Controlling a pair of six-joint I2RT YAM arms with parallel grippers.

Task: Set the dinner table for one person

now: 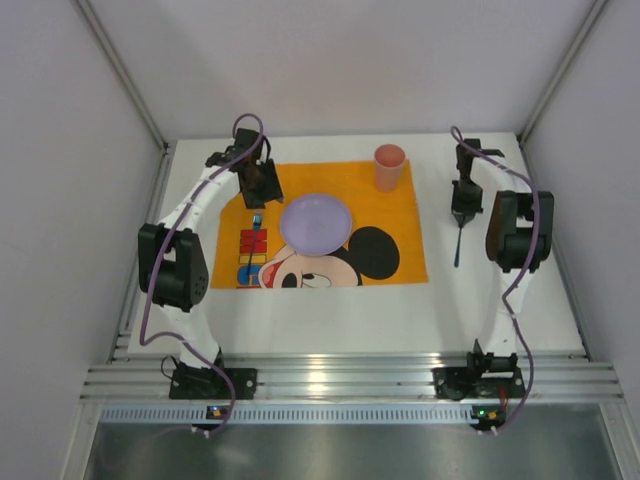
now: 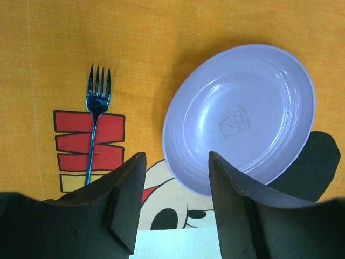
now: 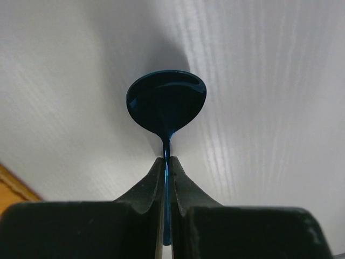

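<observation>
The right pincer (image 3: 167,162) is clenching the blue spoon (image 3: 166,100) by its handle over the white worktop (image 3: 269,81), so placing the spoon seemingly remains. The left pincer (image 2: 177,162) is hanging released. Below it, the fork (image 2: 97,113) and lilac plate (image 2: 242,118) are already sitting on the orange placemat (image 2: 161,32), with the pink cup (image 1: 389,165) off to its right.

I see a robotics lab test cell, not a home. Plain white panels (image 1: 60,200) and metal corner struts (image 1: 118,70) box in the white dinner table (image 1: 400,320). A ridged aluminium rail (image 1: 350,380) runs along its near edge, with the left arm base (image 1: 210,382) and right arm base (image 1: 478,383) bolted to it.
</observation>
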